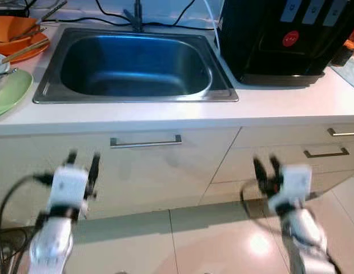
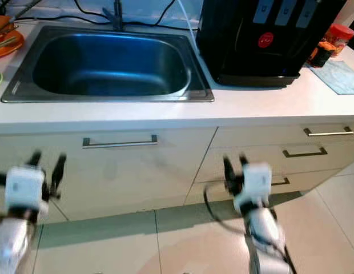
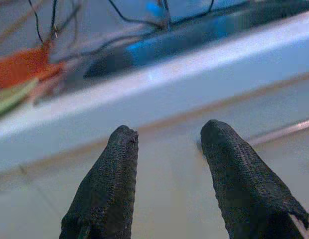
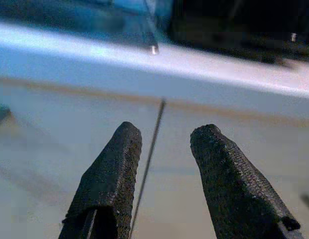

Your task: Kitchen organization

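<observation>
The robot is standing in front of a white bench that is carrying a steel sink with nothing in its basin. A black appliance with a red round mark is sitting on the bench just to the right of the sink, and dark cables are trailing along the back edge behind the basin. On the bench to the left of the sink, an orange dish is holding chopsticks, and a pale green plate is lying nearer the front edge. At the far right of the bench, a small jar with a red lid is standing near a pale cloth. Below the bench, a cabinet door is showing a long metal handle, and drawers with shorter handles are sitting to its right. The left end effector is hanging in front of the cabinet door below the sink, its two black fingers spread apart and pinching nothing. The right end effector is hanging in front of the drawers, its fingers likewise spread with nothing between them. Both are at about the height of the bench top and apart from the cabinet fronts, above a glossy tiled floor.
</observation>
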Tool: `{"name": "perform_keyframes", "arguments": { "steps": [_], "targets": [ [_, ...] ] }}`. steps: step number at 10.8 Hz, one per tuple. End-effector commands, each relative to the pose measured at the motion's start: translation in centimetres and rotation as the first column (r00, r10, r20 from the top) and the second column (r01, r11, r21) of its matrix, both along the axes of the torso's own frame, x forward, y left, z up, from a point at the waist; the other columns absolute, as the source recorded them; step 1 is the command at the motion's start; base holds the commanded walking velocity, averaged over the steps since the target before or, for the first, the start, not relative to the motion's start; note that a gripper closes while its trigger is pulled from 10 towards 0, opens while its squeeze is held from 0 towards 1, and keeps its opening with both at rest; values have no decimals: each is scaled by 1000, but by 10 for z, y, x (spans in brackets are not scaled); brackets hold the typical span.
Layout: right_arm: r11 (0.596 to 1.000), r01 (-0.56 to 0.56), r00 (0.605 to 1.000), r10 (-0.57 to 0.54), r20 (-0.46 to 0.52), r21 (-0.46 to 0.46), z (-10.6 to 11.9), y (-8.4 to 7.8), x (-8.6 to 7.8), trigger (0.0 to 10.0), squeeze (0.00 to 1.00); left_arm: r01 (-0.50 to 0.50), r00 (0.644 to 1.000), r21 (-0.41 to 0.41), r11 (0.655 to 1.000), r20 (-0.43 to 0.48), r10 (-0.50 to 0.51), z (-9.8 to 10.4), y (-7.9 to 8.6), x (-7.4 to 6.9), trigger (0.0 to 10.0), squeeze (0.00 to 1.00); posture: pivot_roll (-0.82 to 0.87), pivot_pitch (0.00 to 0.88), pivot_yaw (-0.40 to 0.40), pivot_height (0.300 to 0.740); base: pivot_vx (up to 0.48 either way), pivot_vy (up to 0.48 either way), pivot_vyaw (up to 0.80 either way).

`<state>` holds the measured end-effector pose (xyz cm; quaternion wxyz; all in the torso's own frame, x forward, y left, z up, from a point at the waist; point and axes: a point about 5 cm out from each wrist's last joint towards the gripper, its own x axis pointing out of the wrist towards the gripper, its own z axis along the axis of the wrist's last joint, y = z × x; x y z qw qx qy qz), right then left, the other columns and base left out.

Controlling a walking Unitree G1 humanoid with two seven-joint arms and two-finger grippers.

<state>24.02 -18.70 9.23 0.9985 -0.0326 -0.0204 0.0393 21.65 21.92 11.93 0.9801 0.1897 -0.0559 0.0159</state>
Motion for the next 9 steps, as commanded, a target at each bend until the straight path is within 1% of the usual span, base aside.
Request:
{"name": "perform_keyframes", "arguments": {
  "steps": [1,2,3,4,5,6,7,8,9],
  "targets": [
    [1000,9,1000,-9,19,-16,11,-2,3,10000,0,1,1000,0,1000,15,-1,7,-4,2,10000,0,-88,44,-100,740,0,0,0],
    [1000,21,998,-20,62,-20,27,-2,8,10000,0,3,999,5,1000,51,-3,18,-7,8,10000,0,-88,44,-99,740,0,0,0],
    [999,26,997,-25,74,-20,33,-2,10,10000,0,2,998,5,1000,60,-2,22,-7,10,10000,0,-88,44,-99,740,0,0,0],
    [999,46,990,-48,134,15,57,0,23,10000,0,15,994,18,1000,105,-17,41,-15,24,10000,0,-89,42,-100,740,0,0,0],
    [997,31,985,-43,167,76,74,11,42,10000,0,49,986,-11,999,158,-47,58,-28,49,10000,0,-87,38,-102,740,0,0,0],
    [991,32,988,-50,146,127,74,21,58,10000,0,67,983,-33,997,173,-60,62,-37,68,10000,0,-88,33,-102,740,0,0,0],
    [990,43,991,-59,119,132,73,29,71,10000,0,55,985,-85,995,169,-40,65,-43,82,10000,0,-81,26,-103,740,0,0,0],
    [987,42,994,-56,91,153,73,39,84,10000,0,82,983,-114,990,170,-61,71,-54,95,10000,0,-71,24,-103,740,0,0,0],
    [988,25,995,-39,90,155,75,44,89,10000,0,106,981,-105,989,173,-86,73,-60,100,10000,0,-69,25,-103,740,0,0,0]
  ]
}}
